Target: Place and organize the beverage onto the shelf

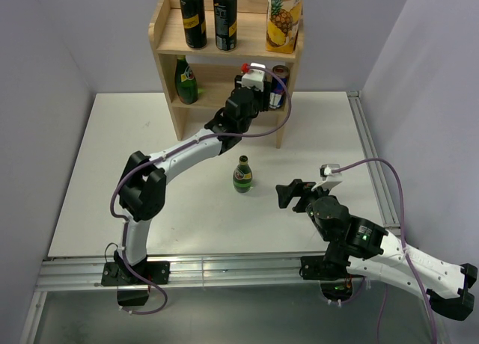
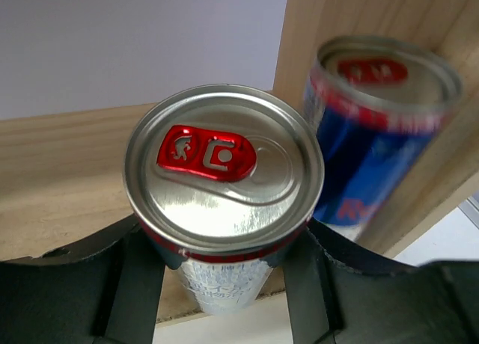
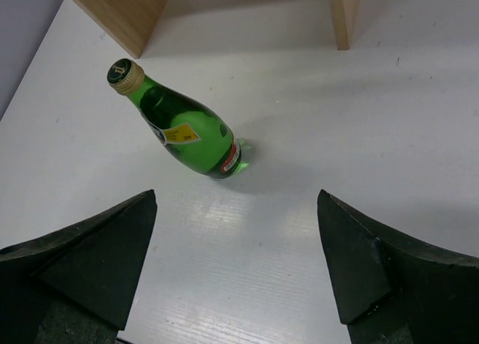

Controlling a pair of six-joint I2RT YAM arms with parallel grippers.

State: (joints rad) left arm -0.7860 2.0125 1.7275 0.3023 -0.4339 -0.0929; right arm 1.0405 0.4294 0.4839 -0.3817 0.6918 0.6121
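Pale wood on the shelf [image 1: 166,41]. Black with yellow marks on two cans [image 1: 193,16]. Yellow, pineapple print on the carton [image 1: 284,19]. Green, yellow label, gold cap on the bottle [image 3: 187,131]. Silver lid, red tab on the near can [image 2: 224,179]; blue, silver, red on the far can [image 2: 374,134]. White on the surface [image 1: 112,179].

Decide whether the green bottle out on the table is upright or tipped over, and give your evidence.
Upright. The green bottle stands on its base on the white table, its gold cap pointing up, nothing touching it.
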